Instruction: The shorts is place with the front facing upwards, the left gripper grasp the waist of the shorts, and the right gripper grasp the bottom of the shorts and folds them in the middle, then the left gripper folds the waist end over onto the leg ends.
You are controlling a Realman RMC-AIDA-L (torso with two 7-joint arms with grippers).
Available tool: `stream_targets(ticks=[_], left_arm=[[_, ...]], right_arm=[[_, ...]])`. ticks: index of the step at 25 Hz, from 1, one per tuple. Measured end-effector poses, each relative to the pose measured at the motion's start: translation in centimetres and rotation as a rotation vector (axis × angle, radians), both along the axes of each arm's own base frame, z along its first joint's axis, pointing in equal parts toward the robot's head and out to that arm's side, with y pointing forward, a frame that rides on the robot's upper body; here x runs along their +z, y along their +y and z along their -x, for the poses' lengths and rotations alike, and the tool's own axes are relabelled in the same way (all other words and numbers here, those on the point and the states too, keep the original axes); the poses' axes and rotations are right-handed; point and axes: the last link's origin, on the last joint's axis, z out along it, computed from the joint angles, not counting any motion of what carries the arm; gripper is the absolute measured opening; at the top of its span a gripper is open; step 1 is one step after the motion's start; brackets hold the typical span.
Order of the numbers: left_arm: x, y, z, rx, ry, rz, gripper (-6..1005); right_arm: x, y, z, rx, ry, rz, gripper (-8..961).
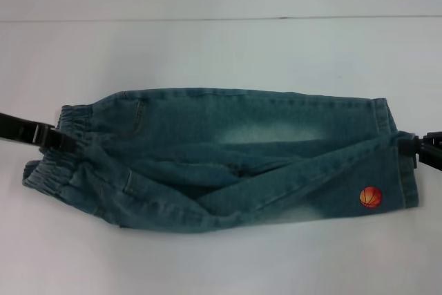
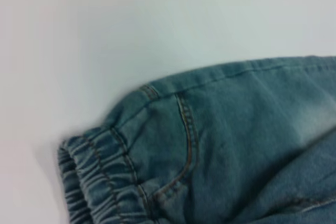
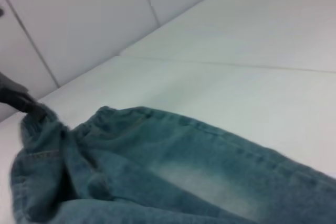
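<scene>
Blue denim shorts [image 1: 228,157] lie across the white table, elastic waist [image 1: 59,167] on the left and leg ends on the right. An orange basketball patch [image 1: 371,197] marks the near leg. The near half is lifted and creased toward the middle. My left gripper [image 1: 69,143] is shut on the waist's edge, and my right gripper [image 1: 409,147] is shut on the leg hem. The left wrist view shows the waistband [image 2: 100,182] and a front pocket seam [image 2: 186,145]. In the right wrist view the shorts [image 3: 157,171] stretch toward the left gripper [image 3: 31,106].
The white table [image 1: 221,260] runs bare all around the shorts. A thin seam line [image 1: 221,18] crosses the far side. White wall panels [image 3: 79,19] rise beyond the table in the right wrist view.
</scene>
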Motion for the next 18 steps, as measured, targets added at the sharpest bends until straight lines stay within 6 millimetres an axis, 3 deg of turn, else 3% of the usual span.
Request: stream_targets(ticks=[9, 18], left_arm=[[0.9, 0.4, -0.1, 0.015, -0.013, -0.026, 46], [2.0, 1.3, 0.2, 0.025, -0.051, -0.13, 46]], right_arm=[[-0.2, 1.0, -0.8, -0.079, 0.052, -0.165, 42], [-1.3, 1.8, -1.5, -0.133, 0.001, -0.204, 42]])
